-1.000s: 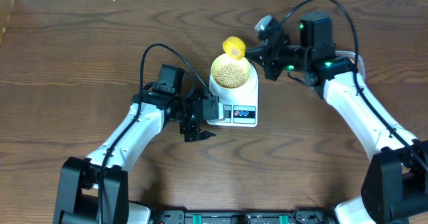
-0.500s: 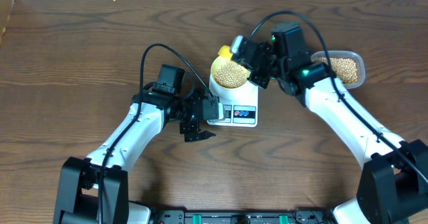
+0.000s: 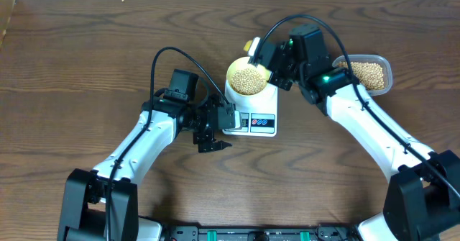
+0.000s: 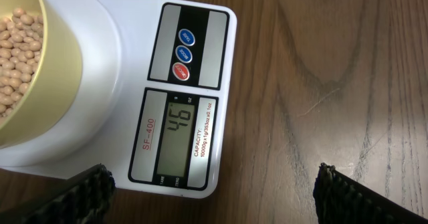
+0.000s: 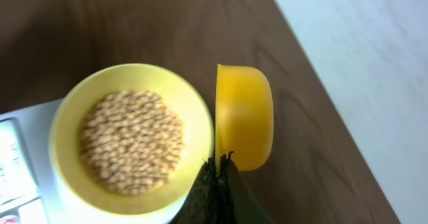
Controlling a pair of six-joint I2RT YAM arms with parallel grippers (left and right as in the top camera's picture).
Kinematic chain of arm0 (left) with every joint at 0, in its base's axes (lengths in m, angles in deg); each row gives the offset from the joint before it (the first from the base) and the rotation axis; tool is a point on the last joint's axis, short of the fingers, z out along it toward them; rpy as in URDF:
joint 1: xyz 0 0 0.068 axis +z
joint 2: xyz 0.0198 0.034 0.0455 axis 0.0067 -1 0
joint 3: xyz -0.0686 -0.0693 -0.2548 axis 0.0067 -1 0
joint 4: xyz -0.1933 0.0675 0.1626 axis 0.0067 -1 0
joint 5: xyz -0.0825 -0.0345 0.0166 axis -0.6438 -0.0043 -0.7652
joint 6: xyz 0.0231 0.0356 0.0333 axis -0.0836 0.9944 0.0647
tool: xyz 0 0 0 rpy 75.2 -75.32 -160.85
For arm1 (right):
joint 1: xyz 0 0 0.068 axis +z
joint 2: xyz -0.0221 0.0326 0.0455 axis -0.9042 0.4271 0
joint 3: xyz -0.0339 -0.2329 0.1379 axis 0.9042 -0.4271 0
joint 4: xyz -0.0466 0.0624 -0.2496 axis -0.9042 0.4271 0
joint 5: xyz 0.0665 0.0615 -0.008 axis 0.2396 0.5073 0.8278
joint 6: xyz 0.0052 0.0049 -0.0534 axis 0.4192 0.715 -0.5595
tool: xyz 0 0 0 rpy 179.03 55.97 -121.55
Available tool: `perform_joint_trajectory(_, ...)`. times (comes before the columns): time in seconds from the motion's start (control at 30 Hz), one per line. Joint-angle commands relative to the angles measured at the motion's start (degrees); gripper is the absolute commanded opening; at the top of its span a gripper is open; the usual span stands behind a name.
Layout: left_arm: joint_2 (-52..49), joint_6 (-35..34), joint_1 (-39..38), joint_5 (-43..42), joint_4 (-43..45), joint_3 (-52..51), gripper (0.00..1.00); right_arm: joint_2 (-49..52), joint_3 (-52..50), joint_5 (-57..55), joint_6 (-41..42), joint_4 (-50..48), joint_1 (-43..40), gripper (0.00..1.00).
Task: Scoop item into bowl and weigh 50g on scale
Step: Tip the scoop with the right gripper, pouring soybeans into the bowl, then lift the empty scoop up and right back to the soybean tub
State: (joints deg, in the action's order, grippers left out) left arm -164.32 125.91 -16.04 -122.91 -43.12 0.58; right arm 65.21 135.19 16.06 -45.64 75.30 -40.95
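Nearest me, the left gripper (image 3: pixel 214 145) hangs low over the table (image 3: pixel 86 61) just in front of the scale (image 4: pixel 194 23). Its jaws are spread wide and hold nothing. Its camera looks straight onto the display (image 4: pixel 175 134), which reads 46, so I judge the load a little short of target.

The bowl (image 5: pixel 61 127) sits on the scale's platform, well filled with beans (image 5: pixel 130 140).

- Beans: small, round, hard and dry. I expect them to roll and bounce freely and to pour in bursts. The top-up should be only a few at a time, tapped off the lip.
- Bowl: light, with smooth walls. A nudge would shift it and upset the reading, so I will keep off it.

The right gripper (image 5: pixel 218 177) is clamped on the yellow scoop (image 5: pixel 244 117) at its handle end. The cup is turned on edge just beside the bowl's far rim. I cannot tell whether the two touch, or whether any beans remain in the cup.

To my right, the clear tub (image 3: pixel 370 74) holds the supply.

The table is dark wood grain, flat and hard, so spilled beans would run. A pale surface lies beyond its far edge.
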Motion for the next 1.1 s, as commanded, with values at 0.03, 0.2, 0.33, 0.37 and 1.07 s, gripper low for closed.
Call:
perform_joint_trajectory(0.03, -0.15, -0.68, -0.13, -0.74, 0.02, -0.70, 0.98, -0.04, 1.18, -0.92, 5.53, -2.08, -3.48, 0.01)
perform_joint_trajectory(0.2, -0.15, -0.68, -0.13, -0.74, 0.02, -0.70, 0.98, -0.04, 1.18, -0.96, 6.60, -2.80, -6.40, 0.01)
perform_joint_trajectory(0.33, -0.15, -0.68, -0.13, -0.74, 0.02, -0.70, 0.98, -0.04, 1.18, -0.98, 6.60, -2.49, -7.89, 0.01)
perform_joint_trajectory(0.37, -0.15, -0.68, -0.13, -0.74, 0.02, -0.70, 0.98, -0.04, 1.18, -0.98, 6.62, -2.34, -8.24, 0.01)
perform_joint_trajectory(1.07, -0.15, -0.68, -0.13, -0.74, 0.02, -0.70, 0.98, -0.04, 1.18, -0.98, 7.82, -1.38, -13.14, 0.01)
